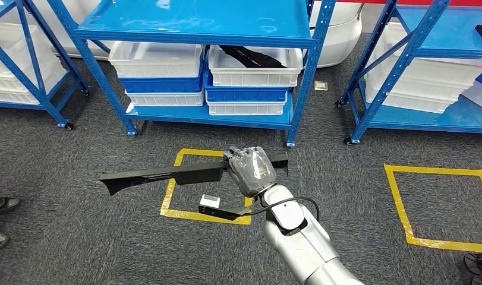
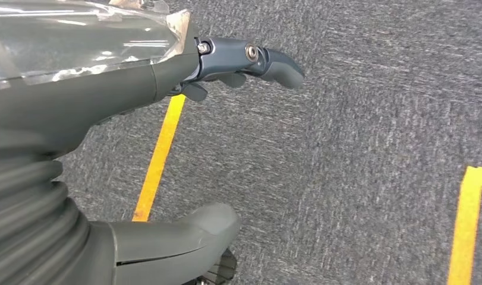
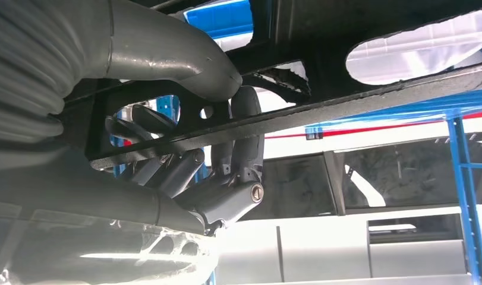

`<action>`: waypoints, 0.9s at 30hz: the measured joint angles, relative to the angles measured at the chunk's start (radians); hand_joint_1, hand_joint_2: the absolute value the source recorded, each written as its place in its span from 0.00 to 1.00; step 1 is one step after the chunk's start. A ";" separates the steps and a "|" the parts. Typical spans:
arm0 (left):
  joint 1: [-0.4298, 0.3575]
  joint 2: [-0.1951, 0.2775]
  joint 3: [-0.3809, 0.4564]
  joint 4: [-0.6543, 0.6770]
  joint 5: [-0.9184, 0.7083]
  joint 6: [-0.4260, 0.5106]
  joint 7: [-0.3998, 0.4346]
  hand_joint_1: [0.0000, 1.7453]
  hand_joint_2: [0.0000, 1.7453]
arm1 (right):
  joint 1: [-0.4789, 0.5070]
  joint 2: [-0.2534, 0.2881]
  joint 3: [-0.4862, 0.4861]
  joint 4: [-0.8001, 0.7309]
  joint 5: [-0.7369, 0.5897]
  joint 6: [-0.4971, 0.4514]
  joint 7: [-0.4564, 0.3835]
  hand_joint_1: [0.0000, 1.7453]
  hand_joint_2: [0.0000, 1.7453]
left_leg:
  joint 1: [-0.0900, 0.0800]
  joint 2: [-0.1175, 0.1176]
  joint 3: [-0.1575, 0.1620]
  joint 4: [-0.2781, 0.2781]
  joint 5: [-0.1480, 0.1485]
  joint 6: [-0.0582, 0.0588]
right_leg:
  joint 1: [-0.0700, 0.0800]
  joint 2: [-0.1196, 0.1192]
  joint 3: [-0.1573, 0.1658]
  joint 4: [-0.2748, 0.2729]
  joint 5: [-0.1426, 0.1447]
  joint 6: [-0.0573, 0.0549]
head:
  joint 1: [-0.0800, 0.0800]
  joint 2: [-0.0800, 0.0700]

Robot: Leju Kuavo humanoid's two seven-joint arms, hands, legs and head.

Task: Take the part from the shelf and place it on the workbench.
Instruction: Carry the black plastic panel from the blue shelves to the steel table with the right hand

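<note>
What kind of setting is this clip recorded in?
Probably a factory storeroom or parts-handling test floor: blue metal shelving racks holding white plastic bins, yellow taped squares on grey carpet, and a long black plastic part held in the right robot hand.

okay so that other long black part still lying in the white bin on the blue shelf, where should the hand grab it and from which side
Judging by the head view, grip the black part near its visible middle, coming from the front and above through the gap under the upper shelf. It lies slanted across the white bin, and the bin's walls block a side approach. The right hand already holds a similar long part around a narrow bar section, so a wrap grip there looks workable.
</note>
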State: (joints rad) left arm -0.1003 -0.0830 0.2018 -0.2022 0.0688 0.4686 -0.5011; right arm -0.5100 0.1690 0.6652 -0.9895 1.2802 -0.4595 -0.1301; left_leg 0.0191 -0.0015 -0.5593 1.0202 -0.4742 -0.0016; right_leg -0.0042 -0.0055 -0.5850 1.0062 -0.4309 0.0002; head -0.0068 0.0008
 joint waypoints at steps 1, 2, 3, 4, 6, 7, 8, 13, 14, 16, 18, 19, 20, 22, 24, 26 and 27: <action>0.000 0.000 0.000 0.000 0.000 0.000 0.000 0.00 1.00 | -0.001 0.001 0.000 0.000 0.000 0.000 0.000 1.00 1.00 | -0.004 0.000 -0.003 0.000 0.004 0.007 | 0.001 0.000 -0.004 -0.001 0.005 0.008 | 0.001 0.000; 0.001 0.000 0.000 0.000 0.001 0.001 -0.001 0.00 1.00 | -0.001 0.001 -0.001 0.000 0.000 0.000 0.000 1.00 1.00 | -0.005 0.000 -0.007 -0.004 0.011 0.015 | 0.001 0.000 -0.007 -0.002 0.009 0.015 | 0.001 0.000; 0.001 -0.001 0.000 0.000 0.002 0.001 -0.002 0.00 1.00 | -0.001 0.001 -0.001 0.000 0.000 0.000 0.000 1.00 1.00 | -0.005 0.002 -0.009 -0.010 0.020 0.024 | 0.001 0.000 -0.013 0.000 0.008 0.021 | 0.001 0.000; 0.001 -0.002 0.001 0.000 0.002 0.001 -0.002 0.00 1.00 | -0.002 0.000 -0.002 0.000 0.000 0.000 -0.001 1.00 1.00 | -0.003 0.004 -0.013 -0.017 0.030 0.034 | 0.001 0.001 -0.023 0.016 -0.006 0.023 | 0.002 0.000; 0.000 -0.003 0.001 0.000 0.002 0.001 -0.004 0.00 1.00 | -0.002 -0.001 -0.005 0.000 0.000 0.000 -0.002 1.00 1.00 | -0.001 0.008 -0.027 -0.026 0.050 0.048 | -0.001 0.002 -0.064 0.111 -0.070 0.016 | 0.004 0.000; 0.000 -0.003 0.002 0.000 0.002 0.001 -0.004 0.00 1.00 | -0.003 -0.002 -0.007 0.000 0.000 0.000 -0.002 1.00 1.00 | -0.001 0.009 -0.038 -0.027 0.059 0.051 | -0.002 0.003 -0.091 0.183 -0.111 0.012 | 0.005 0.000; 0.000 -0.003 0.002 0.000 0.002 0.001 -0.004 0.00 1.00 | -0.002 -0.004 -0.008 0.000 0.000 0.000 -0.003 1.00 1.00 | -0.001 0.009 -0.049 -0.027 0.067 0.050 | -0.004 0.003 -0.113 0.251 -0.143 0.013 | 0.006 0.000; 0.001 -0.006 0.004 0.000 0.002 0.002 -0.007 0.00 1.00 | -0.003 -0.010 -0.008 0.001 0.000 0.000 -0.006 1.00 1.00 | -0.001 0.009 -0.093 -0.023 0.104 0.034 | -0.012 0.003 0.032 0.104 -0.112 0.046 | 0.010 0.000; 0.001 -0.007 0.004 0.000 0.001 0.002 -0.007 0.00 1.00 | -0.005 -0.009 -0.008 0.001 0.000 0.000 -0.007 1.00 1.00 | -0.002 0.009 -0.099 -0.023 0.112 0.027 | -0.010 0.004 0.074 0.040 -0.099 0.045 | 0.009 0.000; 0.000 -0.007 0.005 0.000 0.000 0.002 -0.008 0.00 1.00 | -0.007 -0.008 -0.008 0.001 -0.002 0.000 -0.008 1.00 1.00 | -0.006 0.009 -0.105 -0.021 0.126 0.015 | -0.006 0.008 0.099 -0.014 -0.092 0.037 | 0.008 0.000; 0.001 -0.006 0.006 0.000 -0.002 0.002 -0.009 0.00 1.00 | -0.007 -0.008 -0.008 0.001 -0.003 0.000 -0.008 1.00 1.00 | -0.004 0.007 -0.111 -0.020 0.134 0.003 | -0.010 0.009 0.082 -0.013 -0.082 0.024 | 0.008 0.000; 0.002 -0.006 0.006 0.000 -0.003 0.002 -0.009 0.00 1.00 | -0.007 -0.006 -0.008 0.002 -0.003 0.000 -0.008 1.00 1.00 | -0.001 0.006 -0.118 -0.012 0.120 -0.001 | -0.014 0.008 0.078 -0.012 -0.075 0.014 | 0.006 0.000; 0.003 -0.006 0.007 0.000 -0.004 0.002 -0.009 0.00 1.00 | -0.008 -0.005 -0.008 0.002 -0.003 0.000 -0.008 1.00 1.00 | 0.002 0.004 -0.131 0.015 0.089 -0.006 | -0.018 0.006 0.072 -0.013 -0.065 0.001 | 0.004 0.000; 0.003 -0.005 0.008 0.000 -0.005 0.002 -0.009 0.00 1.00 | -0.008 -0.004 -0.008 0.002 -0.003 0.001 -0.008 1.00 1.00 | 0.004 0.003 -0.168 0.128 -0.007 -0.013 | -0.016 0.003 0.053 -0.012 -0.044 -0.016 | 0.000 0.000; 0.003 -0.005 0.008 0.000 -0.006 0.002 -0.009 0.00 1.00 | -0.006 -0.004 -0.008 0.002 -0.003 0.001 -0.008 1.00 1.00 | 0.005 0.003 -0.194 0.246 -0.065 -0.019 | -0.010 0.002 0.030 -0.009 -0.028 -0.019 | -0.002 0.000; 0.003 -0.005 0.009 0.000 -0.006 0.002 -0.009 0.00 1.00 | -0.005 -0.004 -0.008 0.003 -0.003 0.001 -0.008 1.00 1.00 | 0.005 0.003 -0.157 0.240 -0.048 -0.018 | -0.007 0.002 0.008 -0.002 -0.016 -0.016 | -0.002 0.000; 0.002 -0.005 0.009 0.000 -0.006 0.002 -0.009 0.00 1.00 | -0.005 -0.004 -0.008 0.003 -0.003 0.001 -0.008 1.00 1.00 | 0.005 0.003 -0.109 0.182 -0.028 -0.015 | -0.007 0.003 -0.001 0.002 -0.011 -0.014 | -0.002 0.000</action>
State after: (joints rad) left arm -0.0980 -0.0880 0.2108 -0.2020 0.0626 0.4707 -0.5104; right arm -0.5149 0.1645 0.6568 -0.9869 1.2772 -0.4585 -0.1381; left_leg 0.0244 0.0013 -0.6686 1.2020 -0.5019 -0.0165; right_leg -0.0110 -0.0029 -0.5862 1.0083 -0.4423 -0.0142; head -0.0090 0.0008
